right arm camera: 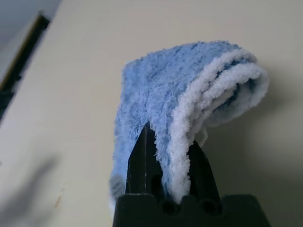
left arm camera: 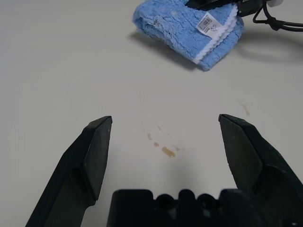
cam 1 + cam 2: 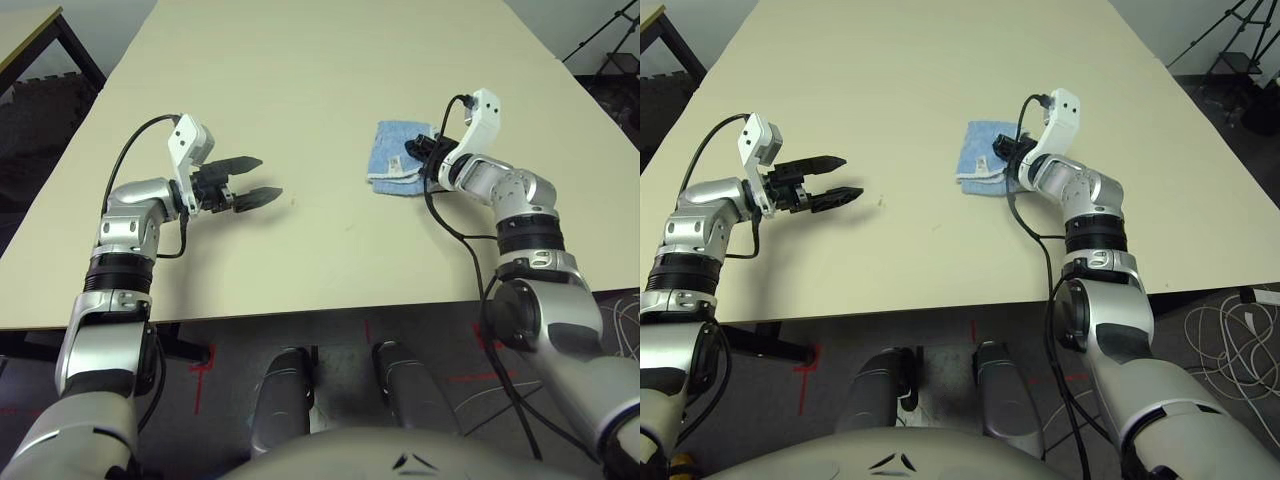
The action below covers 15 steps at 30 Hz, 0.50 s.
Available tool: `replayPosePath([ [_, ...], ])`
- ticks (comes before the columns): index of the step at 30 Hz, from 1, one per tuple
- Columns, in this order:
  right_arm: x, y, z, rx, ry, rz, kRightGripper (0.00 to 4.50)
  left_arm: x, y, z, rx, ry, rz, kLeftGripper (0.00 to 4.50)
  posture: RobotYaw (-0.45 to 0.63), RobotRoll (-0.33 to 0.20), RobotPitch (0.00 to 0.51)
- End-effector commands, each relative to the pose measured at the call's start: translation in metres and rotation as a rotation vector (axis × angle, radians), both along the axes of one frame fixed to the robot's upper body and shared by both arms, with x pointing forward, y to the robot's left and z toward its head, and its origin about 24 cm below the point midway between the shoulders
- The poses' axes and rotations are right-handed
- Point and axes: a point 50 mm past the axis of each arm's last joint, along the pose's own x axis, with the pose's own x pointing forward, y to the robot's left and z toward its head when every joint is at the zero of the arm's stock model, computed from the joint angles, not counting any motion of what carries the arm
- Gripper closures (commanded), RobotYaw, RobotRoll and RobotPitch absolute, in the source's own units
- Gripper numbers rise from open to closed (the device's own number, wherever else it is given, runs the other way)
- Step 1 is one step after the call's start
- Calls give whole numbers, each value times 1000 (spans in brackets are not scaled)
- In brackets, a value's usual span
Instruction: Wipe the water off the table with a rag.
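Light blue terry, the rag (image 3: 400, 160) is held folded just above the cream table (image 3: 320, 60), right of its middle and nearer the robot's edge than the far one, white stitched hem and small white label toward the robot. The right gripper (image 3: 428, 158) has its two black fingers pinched on the rag's near right edge; in the right wrist view the cloth (image 1: 189, 109) stands up between them. Amber-brown water (image 2: 168, 151) specks dot the tabletop between rag and left gripper (image 3: 250, 180), which hovers near the table's left part with fingers (image 2: 94, 156) spread wide, holding nothing.
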Motion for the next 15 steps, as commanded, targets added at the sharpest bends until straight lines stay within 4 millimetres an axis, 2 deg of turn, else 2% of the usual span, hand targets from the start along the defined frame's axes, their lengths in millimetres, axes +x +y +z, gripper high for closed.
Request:
replayPosePath([
  [1, -14, -13, 39, 35, -91, 104, 4488, 0, 1, -4, 18, 12, -1, 0, -233, 0, 115],
  [4, -21, -30, 52, -2, -105, 119, 4488, 0, 0, -4, 16, 14, -3, 0, -237, 0, 115],
  [7, -26, -58, 58, -95, -104, 81, 4488, 1, -1, -5, 12, 16, -6, 0, -246, 0, 117],
  [11, -27, -83, 49, -188, -63, 31, 4488, 1, -2, -6, 11, 17, -8, 0, -249, 0, 119],
  [15, -24, -96, 33, -262, -27, 2, 4488, 3, -2, -5, 12, 15, -6, 0, -248, 0, 119],
])
